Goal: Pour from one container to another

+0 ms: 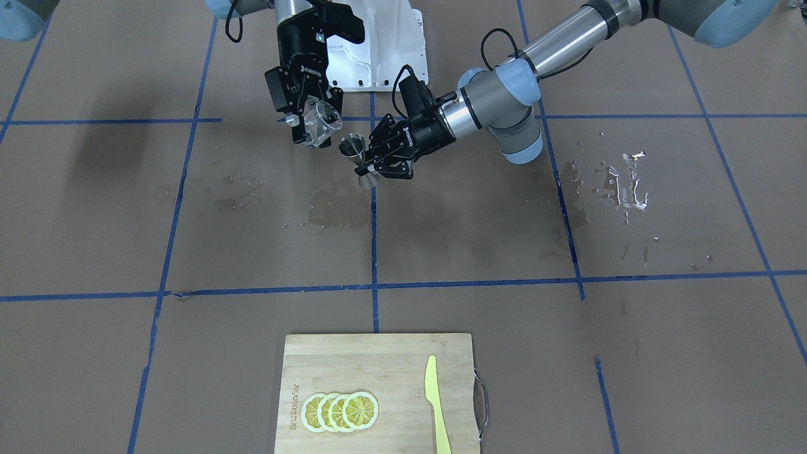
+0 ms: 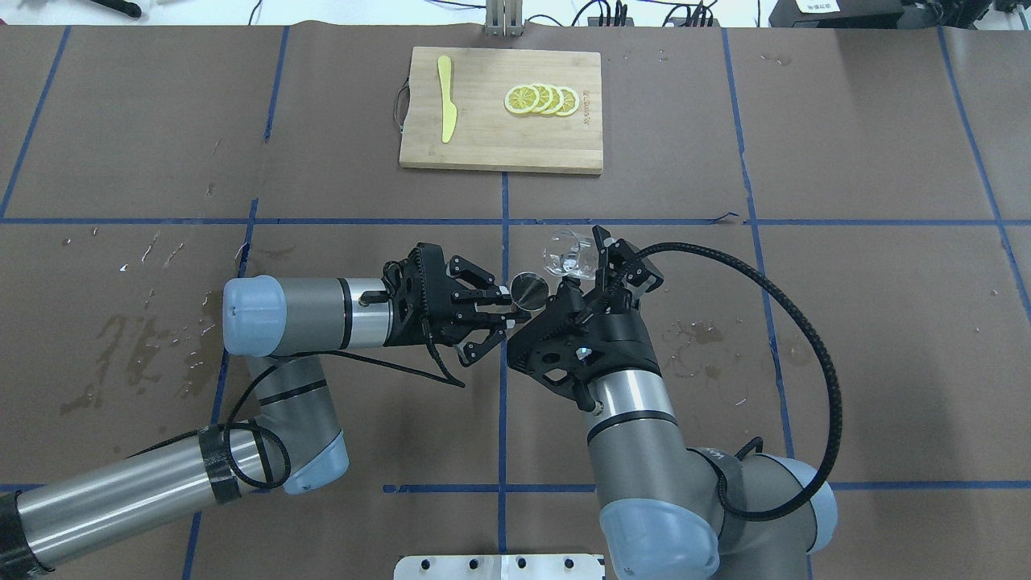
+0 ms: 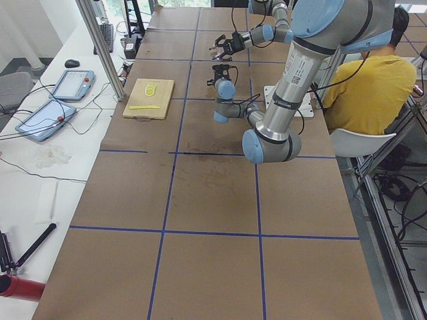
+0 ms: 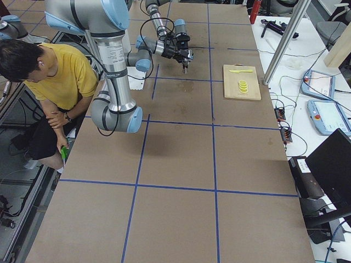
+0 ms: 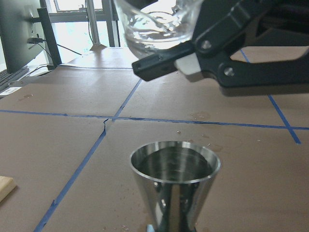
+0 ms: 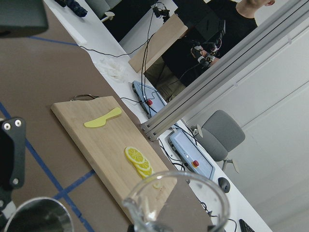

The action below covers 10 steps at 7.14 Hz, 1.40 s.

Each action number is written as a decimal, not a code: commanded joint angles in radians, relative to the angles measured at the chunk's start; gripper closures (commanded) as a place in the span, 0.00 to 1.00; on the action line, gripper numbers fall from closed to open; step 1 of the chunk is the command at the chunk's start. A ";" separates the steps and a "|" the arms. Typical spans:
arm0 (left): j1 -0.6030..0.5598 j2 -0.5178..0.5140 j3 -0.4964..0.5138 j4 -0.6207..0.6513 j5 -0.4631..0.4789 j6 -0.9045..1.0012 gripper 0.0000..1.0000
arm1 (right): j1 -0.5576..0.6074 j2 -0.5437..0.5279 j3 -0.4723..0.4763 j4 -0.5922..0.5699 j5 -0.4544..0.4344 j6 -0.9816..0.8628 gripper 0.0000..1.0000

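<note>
Pouring step in hand, judged mid-tilt. Left gripper (image 2: 509, 308): clenched on the waist of the steel jigger (image 2: 528, 290), mouth up, apparently lifted off the table (image 2: 846, 322). Jigger interior: a glinting level in the left wrist view, possibly liquid; cannot tell. Clear measuring cup (image 2: 565, 251): above and just beside the jigger's mouth, on its far right side, tipped toward it, rims apart, no stream visible. Right gripper (image 2: 581, 267): fingers grasping the cup's wall. Next move, as judged: carry the cup's lip over the jigger's narrow mouth, then tilt further, slowly, jigger level. Wet marks (image 2: 697, 348) right of the grippers: sign that spilling is a risk.
</note>
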 commanded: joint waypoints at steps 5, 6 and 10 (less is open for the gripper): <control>-0.021 0.093 -0.053 -0.113 0.000 -0.086 1.00 | 0.099 -0.232 -0.007 0.301 0.140 0.485 1.00; -0.028 0.135 -0.085 -0.127 -0.002 -0.111 1.00 | 0.116 -0.268 -0.005 0.307 0.143 0.489 1.00; -0.106 0.294 -0.116 -0.263 0.000 -0.202 1.00 | 0.125 -0.289 -0.008 0.307 0.136 0.495 1.00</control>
